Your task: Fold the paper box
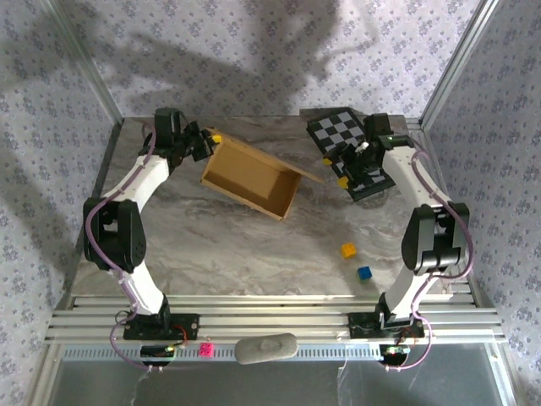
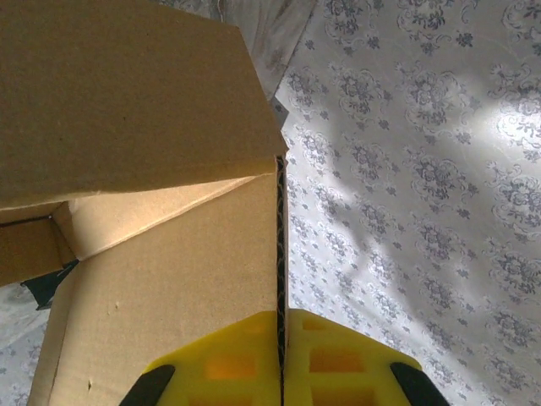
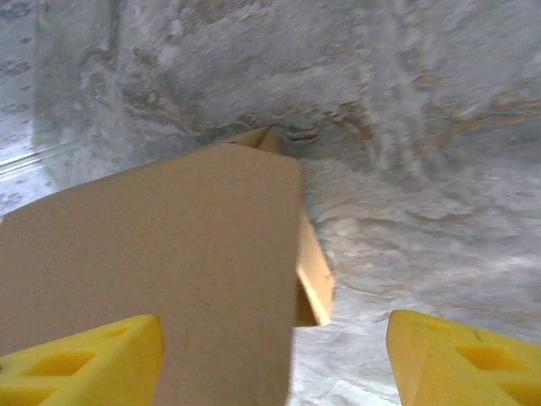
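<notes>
The left gripper [image 2: 281,321] pinches a wall of the plain brown cardboard box [image 1: 254,179]; the right gripper [image 3: 272,328] stands spread at its flap. Pinned one-sided, the box could pivot.

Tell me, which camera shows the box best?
The top view: the whole open box is held over the table. The left wrist view shows just some panels of it, one wall pinched in the left gripper. The right wrist view shows one panel between the fingers of the open right gripper.
</notes>
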`<state>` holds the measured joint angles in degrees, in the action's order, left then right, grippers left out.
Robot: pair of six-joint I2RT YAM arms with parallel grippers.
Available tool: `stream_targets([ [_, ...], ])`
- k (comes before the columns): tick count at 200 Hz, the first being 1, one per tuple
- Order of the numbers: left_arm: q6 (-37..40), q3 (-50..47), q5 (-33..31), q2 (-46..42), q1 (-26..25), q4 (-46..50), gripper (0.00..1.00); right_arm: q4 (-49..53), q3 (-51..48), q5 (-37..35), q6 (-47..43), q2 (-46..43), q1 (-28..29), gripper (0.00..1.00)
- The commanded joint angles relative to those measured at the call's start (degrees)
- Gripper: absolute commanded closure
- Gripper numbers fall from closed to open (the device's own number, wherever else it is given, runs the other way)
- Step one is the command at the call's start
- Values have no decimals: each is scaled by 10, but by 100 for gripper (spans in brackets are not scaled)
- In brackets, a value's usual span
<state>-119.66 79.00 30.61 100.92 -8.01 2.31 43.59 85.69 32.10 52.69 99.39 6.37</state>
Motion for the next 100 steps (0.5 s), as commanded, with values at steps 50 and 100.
stream_targets([
  [50, 3, 0, 19, 3, 7, -33, 100, -47, 28, 82, 39, 42, 11, 27],
  [100, 5, 1, 21, 2, 6, -28, 100, -82, 24, 88, 50, 57, 29, 26],
])
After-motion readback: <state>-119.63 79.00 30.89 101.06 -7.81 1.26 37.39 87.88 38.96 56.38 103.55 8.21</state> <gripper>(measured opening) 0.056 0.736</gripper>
